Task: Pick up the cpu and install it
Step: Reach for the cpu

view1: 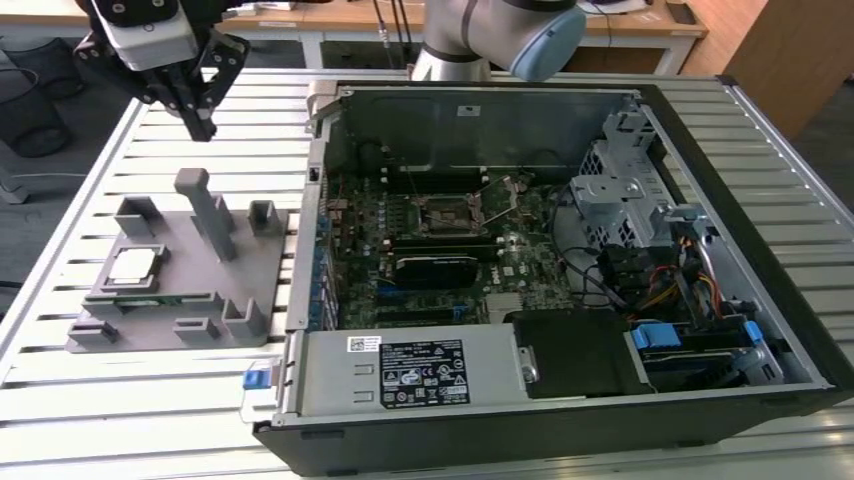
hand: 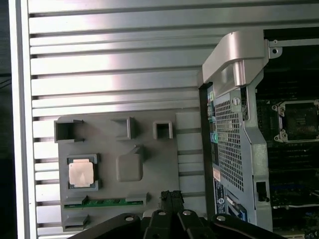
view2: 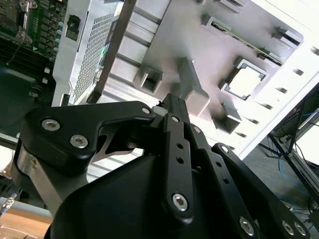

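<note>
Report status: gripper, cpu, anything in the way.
Gripper shut, empty, hovers clear of the grey plastic fixture. Small silver-topped square cpu seated in fixture's pocket, untouched. Nothing over it; fixture's upright posts stand beside.

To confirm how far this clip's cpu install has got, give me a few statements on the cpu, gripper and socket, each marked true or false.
1. The cpu lies in a pocket of the grey fixture. True.
2. The gripper is holding the cpu. False: it is shut on nothing, raised above the table, and the cpu sits in the fixture.
3. The cpu is already seated in the motherboard socket. False: the socket holds no chip.
4. A thin green memory stick sits in a slot of the same fixture, near the cpu. True.
</note>
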Motion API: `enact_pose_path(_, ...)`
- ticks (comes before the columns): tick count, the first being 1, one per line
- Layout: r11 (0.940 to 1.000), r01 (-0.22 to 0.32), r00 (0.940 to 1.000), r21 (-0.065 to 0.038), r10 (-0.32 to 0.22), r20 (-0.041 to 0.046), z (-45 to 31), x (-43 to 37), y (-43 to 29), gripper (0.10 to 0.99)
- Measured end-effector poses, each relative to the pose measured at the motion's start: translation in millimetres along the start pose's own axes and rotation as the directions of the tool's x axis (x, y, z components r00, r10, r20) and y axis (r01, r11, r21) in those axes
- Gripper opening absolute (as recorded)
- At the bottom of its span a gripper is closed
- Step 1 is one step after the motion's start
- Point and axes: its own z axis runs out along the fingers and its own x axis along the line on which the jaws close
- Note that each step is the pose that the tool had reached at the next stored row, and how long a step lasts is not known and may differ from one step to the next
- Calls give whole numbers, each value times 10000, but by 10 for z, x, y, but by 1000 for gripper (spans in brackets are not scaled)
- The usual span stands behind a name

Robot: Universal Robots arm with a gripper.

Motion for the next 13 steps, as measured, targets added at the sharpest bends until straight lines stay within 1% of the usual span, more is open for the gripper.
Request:
enact_pose_path(9, 10000, -1, 10000, 2, 1, -30, 25, 169, -14, 106)
enact_pose_path(13, 10000, -3, 10000, 3, 3, -40, 36, 268, -22, 106)
